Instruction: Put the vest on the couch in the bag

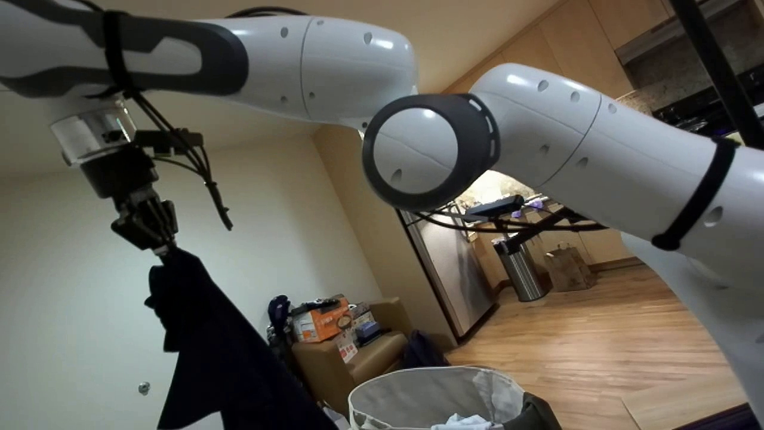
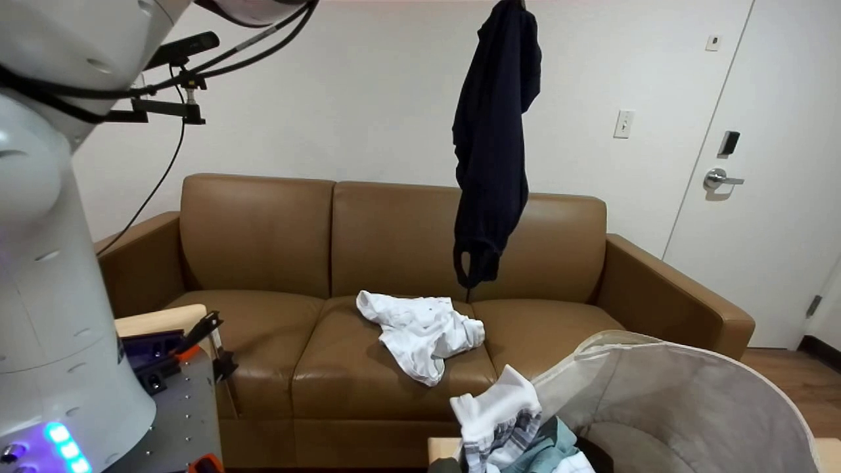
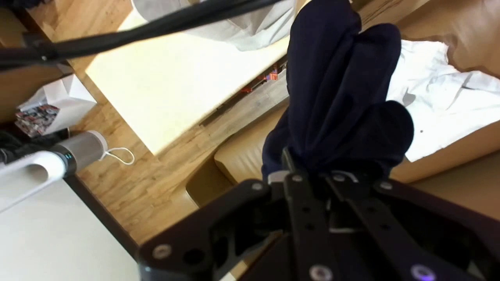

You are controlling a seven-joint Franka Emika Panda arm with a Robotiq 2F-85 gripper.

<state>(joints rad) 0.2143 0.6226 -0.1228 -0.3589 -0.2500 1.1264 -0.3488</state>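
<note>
Wrist view: the gripper is clenched on a bunched end of the dark vest. In an exterior view the arm stretches nearly level across the top, its wrist turned down. The vest hangs limp in front of the brown couch, outside the bag. Markings on an orange box are too small to read.

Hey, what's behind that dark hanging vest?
Behind the vest, in an exterior view, the white wall shows around its upper part and the couch backrest around its lower part. What the vest directly covers can't be seen.
</note>
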